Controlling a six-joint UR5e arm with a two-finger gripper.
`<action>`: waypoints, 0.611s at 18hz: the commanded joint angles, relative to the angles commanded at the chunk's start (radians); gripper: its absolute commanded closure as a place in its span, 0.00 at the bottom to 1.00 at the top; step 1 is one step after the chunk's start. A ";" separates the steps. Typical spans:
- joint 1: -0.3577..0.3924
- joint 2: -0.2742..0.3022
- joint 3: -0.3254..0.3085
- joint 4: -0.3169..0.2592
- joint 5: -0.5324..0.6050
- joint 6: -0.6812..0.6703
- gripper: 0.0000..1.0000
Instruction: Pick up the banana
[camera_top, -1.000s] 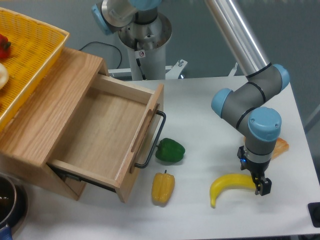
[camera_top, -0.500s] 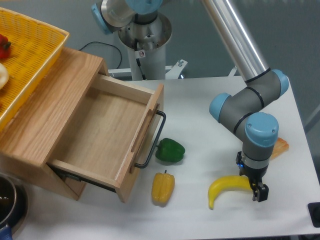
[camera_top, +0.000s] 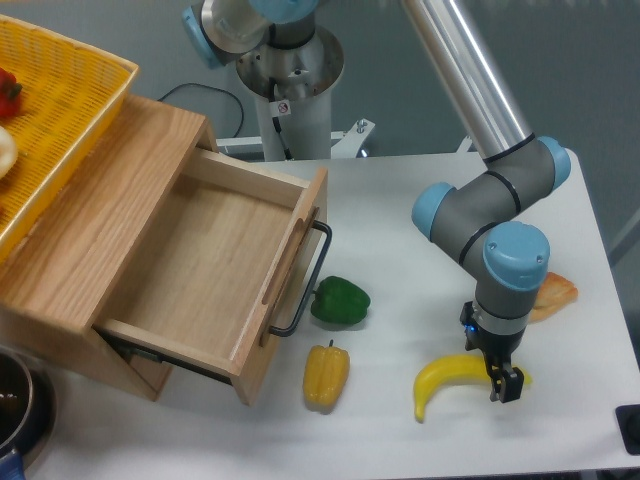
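The banana (camera_top: 445, 381) is a bright yellow curved toy lying on the white table (camera_top: 400, 230) near its front edge, right of centre. My gripper (camera_top: 497, 379) points straight down over the banana's right end. Its dark fingers straddle that end, one finger showing in front of the fruit. Whether the fingers press on the banana or stand apart from it cannot be made out from this angle. The banana rests on the table surface.
A yellow bell pepper (camera_top: 326, 374) and a green pepper (camera_top: 340, 300) lie left of the banana. A tan pastry wedge (camera_top: 553, 296) sits behind my wrist. An open wooden drawer (camera_top: 215, 270) with a black handle juts out at left, below a yellow basket (camera_top: 50, 110).
My gripper has shifted left and toward the front edge, and the banana has slid slightly left with it.
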 joint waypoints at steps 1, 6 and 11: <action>-0.006 0.006 0.000 0.000 0.000 -0.002 0.00; -0.051 0.014 -0.011 -0.002 0.000 -0.014 0.00; -0.074 0.008 -0.011 -0.008 -0.027 -0.128 0.00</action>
